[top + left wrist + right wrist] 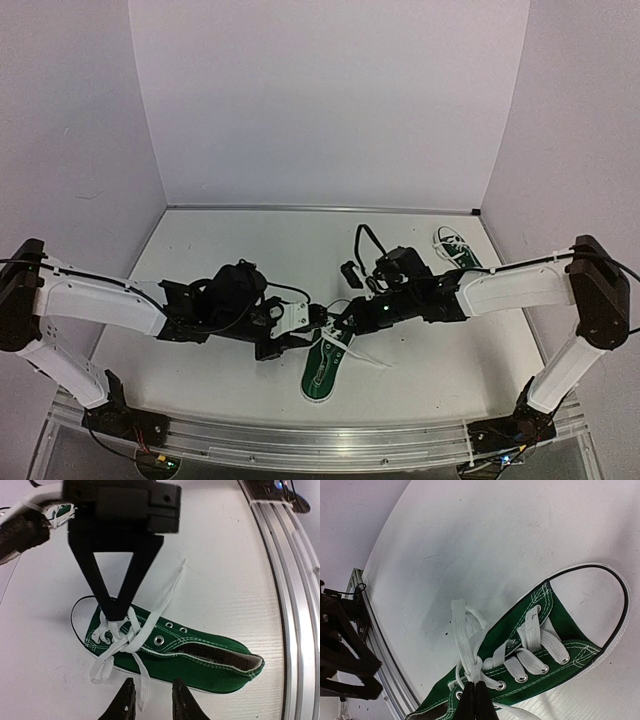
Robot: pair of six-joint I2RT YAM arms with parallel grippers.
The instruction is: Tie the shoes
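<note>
One of the shoes, a green sneaker [200,655] with white laces, stands on its sole on the white table near the front [320,375]. My right gripper [475,697] is shut on the laces where they cross above the top eyelets; in the left wrist view its black fingers [116,611] come down onto that crossing. My left gripper [152,700] hovers just beside the sole, open. A loose lace end [144,687] hangs between its fingertips, untouched. The other shoe [456,250] lies at the back right, away from both grippers.
An aluminium rail [295,605] runs along the table's front edge, close to the shoe's heel. White walls enclose the table on the left, back and right. Both arms meet over the table's middle front [330,320].
</note>
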